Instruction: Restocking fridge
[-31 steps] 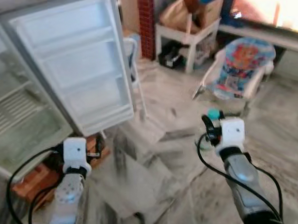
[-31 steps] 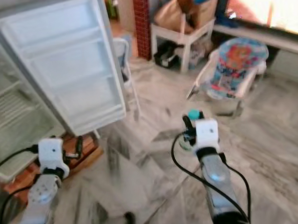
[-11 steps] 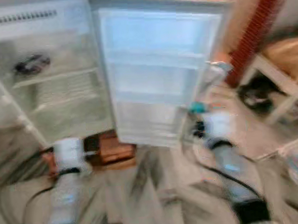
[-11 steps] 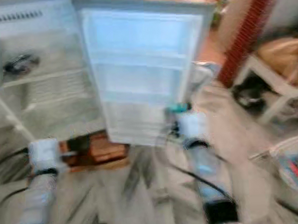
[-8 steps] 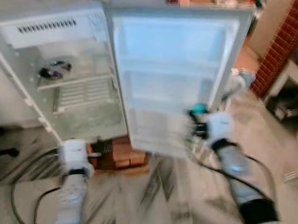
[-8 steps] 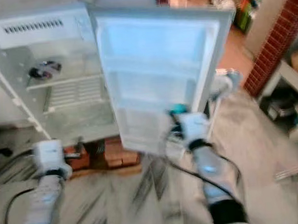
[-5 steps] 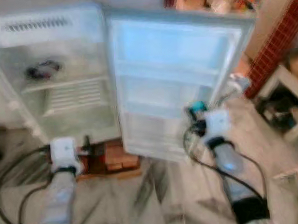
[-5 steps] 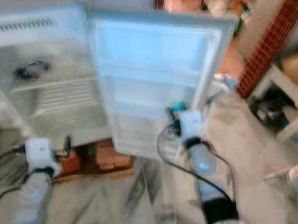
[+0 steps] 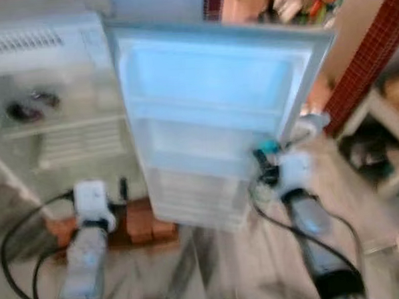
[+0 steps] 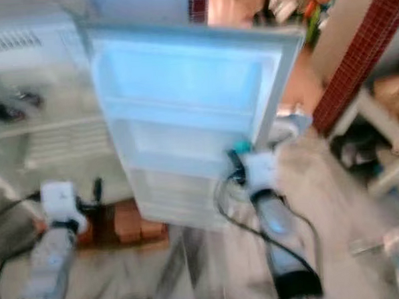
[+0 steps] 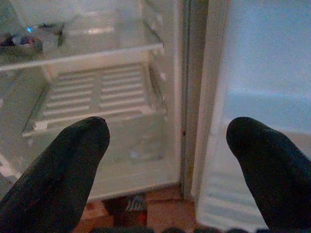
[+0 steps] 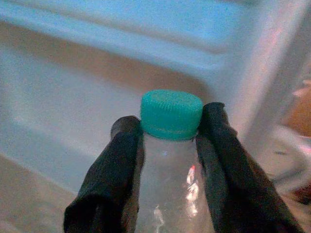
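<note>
A small white fridge (image 9: 43, 97) stands with its white door (image 9: 211, 115) swung wide, the door's inner shelves facing the robot, and the head views are blurred. The right end effector (image 12: 167, 133) holds a clear plastic bottle with a teal screw cap (image 12: 171, 145), its two black fingers (image 12: 121, 165) pressed against the neck on either side just under the cap. In the head view the bottle's teal cap (image 9: 268, 146) shows in front of the lower part of the open door, near its outer edge. The left end effector (image 11: 167, 141) is spread wide, with nothing between its black fingers (image 11: 63, 165), and points at the fridge's interior, where a white slatted shelf (image 11: 92, 94) sits below a clear shelf; a dark object (image 9: 23, 108) lies on the upper shelf, too blurred to identify. The fridge rests on reddish bricks (image 9: 140, 223) on a grey marbled floor (image 9: 212, 269). To the right stand a red brick pillar (image 9: 368, 53) and a white low table (image 9: 393, 146).
</note>
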Robot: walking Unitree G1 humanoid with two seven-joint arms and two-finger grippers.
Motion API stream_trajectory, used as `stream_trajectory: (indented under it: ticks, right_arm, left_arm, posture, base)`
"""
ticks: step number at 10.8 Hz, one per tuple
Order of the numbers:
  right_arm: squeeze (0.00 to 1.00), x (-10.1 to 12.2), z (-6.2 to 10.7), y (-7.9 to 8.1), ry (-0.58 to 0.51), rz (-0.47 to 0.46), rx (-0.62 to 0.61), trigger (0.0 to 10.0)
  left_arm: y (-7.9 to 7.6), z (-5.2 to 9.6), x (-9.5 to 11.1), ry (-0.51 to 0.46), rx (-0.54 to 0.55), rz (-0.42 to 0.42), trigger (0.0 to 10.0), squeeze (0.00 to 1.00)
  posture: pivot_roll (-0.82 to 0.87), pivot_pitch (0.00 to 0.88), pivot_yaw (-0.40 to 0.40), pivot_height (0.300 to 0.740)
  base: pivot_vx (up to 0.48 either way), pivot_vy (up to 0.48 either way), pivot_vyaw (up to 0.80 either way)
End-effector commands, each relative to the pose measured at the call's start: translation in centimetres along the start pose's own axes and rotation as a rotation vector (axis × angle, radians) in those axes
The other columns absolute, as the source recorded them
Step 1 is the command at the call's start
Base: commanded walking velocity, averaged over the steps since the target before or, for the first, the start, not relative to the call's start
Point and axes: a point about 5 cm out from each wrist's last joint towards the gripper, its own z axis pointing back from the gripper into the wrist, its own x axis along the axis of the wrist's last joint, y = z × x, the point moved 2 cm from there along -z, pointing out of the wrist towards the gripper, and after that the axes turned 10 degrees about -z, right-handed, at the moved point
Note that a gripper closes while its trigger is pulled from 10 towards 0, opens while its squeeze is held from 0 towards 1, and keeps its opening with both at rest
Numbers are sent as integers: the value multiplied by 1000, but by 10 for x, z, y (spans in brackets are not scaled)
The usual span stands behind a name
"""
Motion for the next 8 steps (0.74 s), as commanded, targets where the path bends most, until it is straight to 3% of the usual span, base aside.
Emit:
stream_trajectory:
  ticks: [1, 2, 6, 8]
  right_arm:
    - [0, 5, 1, 1, -3, -35, 54, 10000]
    - [0, 0, 4, 11, 31, -73, 129, 10000]
    - [0, -2, 9, 16, 41, -114, 166, 10000]
    - [0, -2, 11, 19, 48, -125, 187, 10000]
  left_arm:
    - [-5, 1, -1, 1, -9, 12, 10000, 0]
    - [-5, 1, -2, 6, -9, 13, 10000, 0]
    - [-12, 5, -6, 9, -32, 24, 10000, 0]
    - [-13, 8, -7, 14, -33, 20, 10000, 0]
  posture:
    - [111, 47, -44, 740]
    - [110, 47, -46, 740]
    - [109, 50, -49, 740]
    - [115, 54, -50, 717]
  base:
    - [0, 0, 0]
    - [0, 0, 0]
    - [0, 0, 0]
    - [0, 0, 0]
